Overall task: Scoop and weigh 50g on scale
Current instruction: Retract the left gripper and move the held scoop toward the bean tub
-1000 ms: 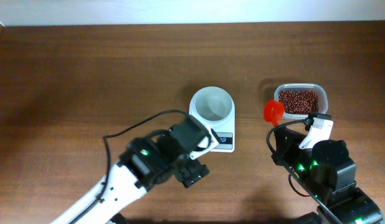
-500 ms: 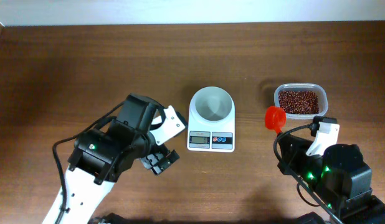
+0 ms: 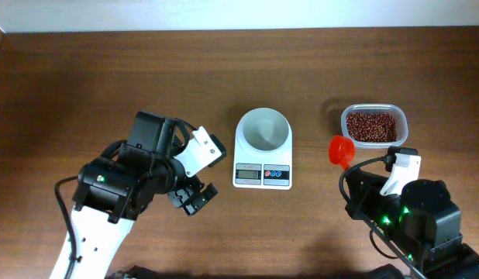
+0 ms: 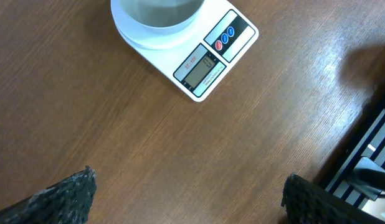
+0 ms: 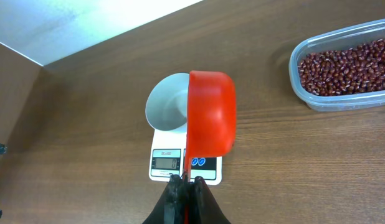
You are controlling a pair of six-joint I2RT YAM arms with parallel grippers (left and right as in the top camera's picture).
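The wooden table [image 3: 108, 77] carries the scale [image 3: 263, 155] and a tub of red beans [image 3: 373, 125].

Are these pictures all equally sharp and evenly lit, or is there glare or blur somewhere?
Overhead view: evenly lit, the scale sharp. Left wrist view: pale sheen on the wood at right; the left end effector shows its fingertips as grainy blurs in the bottom corners. Right wrist view: wall at top left washed out; red scoop crisp.
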